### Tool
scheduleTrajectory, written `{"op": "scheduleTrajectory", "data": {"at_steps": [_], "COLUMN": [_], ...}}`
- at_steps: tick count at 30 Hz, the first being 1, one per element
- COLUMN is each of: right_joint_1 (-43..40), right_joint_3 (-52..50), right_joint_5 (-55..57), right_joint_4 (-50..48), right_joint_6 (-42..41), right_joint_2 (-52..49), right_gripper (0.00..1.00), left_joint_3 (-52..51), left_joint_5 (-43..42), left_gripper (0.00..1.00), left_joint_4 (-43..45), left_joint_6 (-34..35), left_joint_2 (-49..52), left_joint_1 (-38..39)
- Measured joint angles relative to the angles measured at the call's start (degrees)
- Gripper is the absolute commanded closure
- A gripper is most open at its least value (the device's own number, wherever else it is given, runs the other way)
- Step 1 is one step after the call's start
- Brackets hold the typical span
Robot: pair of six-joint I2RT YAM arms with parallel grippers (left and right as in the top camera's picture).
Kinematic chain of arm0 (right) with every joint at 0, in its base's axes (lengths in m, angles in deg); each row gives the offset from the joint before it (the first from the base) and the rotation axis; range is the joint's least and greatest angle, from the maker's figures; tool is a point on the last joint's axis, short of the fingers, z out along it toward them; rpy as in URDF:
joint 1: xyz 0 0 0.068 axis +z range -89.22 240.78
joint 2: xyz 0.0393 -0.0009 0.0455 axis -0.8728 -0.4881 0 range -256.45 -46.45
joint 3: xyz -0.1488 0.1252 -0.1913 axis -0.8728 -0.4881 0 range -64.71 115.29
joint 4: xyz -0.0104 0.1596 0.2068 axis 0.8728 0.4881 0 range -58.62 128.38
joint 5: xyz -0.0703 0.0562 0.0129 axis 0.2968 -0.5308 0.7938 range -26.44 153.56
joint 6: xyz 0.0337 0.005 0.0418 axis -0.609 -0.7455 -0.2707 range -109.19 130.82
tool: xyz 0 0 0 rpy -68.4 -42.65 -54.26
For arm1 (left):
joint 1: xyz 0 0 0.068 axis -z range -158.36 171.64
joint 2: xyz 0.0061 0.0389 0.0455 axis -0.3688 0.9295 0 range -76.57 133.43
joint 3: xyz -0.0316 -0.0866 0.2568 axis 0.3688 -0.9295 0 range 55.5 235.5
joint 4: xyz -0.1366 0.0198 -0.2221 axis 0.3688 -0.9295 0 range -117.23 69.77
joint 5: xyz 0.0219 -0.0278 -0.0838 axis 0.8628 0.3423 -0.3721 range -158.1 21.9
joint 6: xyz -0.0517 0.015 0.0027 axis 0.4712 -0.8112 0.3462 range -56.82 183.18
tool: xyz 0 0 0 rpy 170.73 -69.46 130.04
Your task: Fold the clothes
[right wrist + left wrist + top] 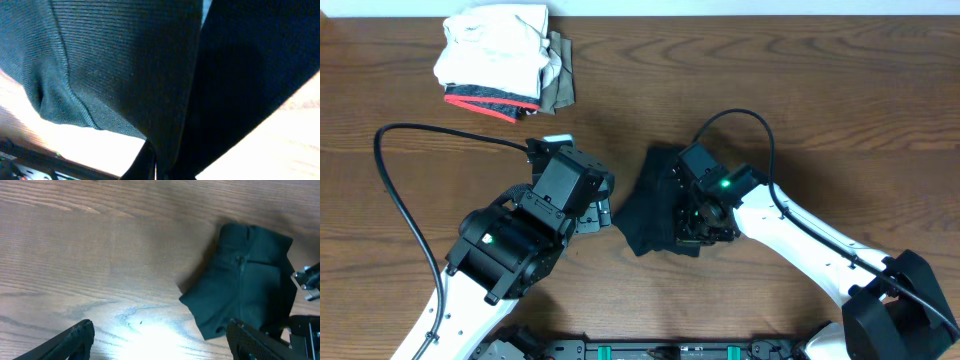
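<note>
Black knit cloth of the shirt (125, 65) hangs right against my right wrist lens. It drapes over my right claw (703, 226), whose fingers are pressed together on a fold of it. From above, the shirt is already a small, rumpled packet in the middle of the worktop (800, 80). I judge the folding mostly done, with a last fold, a tidy and the release left. My right arm reaches in from the right, wrist bent down over the packet. My left claw (603, 212) hovers just beside its left edge, spread wide, holding nothing.

No lettering can be read on the black shirt (645, 210) or elsewhere.
</note>
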State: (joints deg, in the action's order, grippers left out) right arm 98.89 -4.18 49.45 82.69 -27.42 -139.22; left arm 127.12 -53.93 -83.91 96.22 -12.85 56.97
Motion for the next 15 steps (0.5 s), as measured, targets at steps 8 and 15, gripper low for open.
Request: {"op": "scheduleTrajectory", "data": {"at_steps": [8,15], "right_joint_1": [0.9,2.8], "right_joint_3": [0.0,0.0], "right_joint_5": [1.3,1.4], "right_joint_4": [3.4,7.0], "right_joint_6": [-1.3,-2.3], "right_joint_2": [0.0,0.0], "right_gripper": [0.91,0.97], "left_joint_3": [0.0,0.0], "left_joint_5": [0.0,0.0], "left_gripper": [0.14,0.14], "left_joint_4": [0.0,0.0], "left_joint_6": [0.0,0.0], "left_joint_2": [0.0,0.0], "left_joint_1": [0.0,0.0]}}
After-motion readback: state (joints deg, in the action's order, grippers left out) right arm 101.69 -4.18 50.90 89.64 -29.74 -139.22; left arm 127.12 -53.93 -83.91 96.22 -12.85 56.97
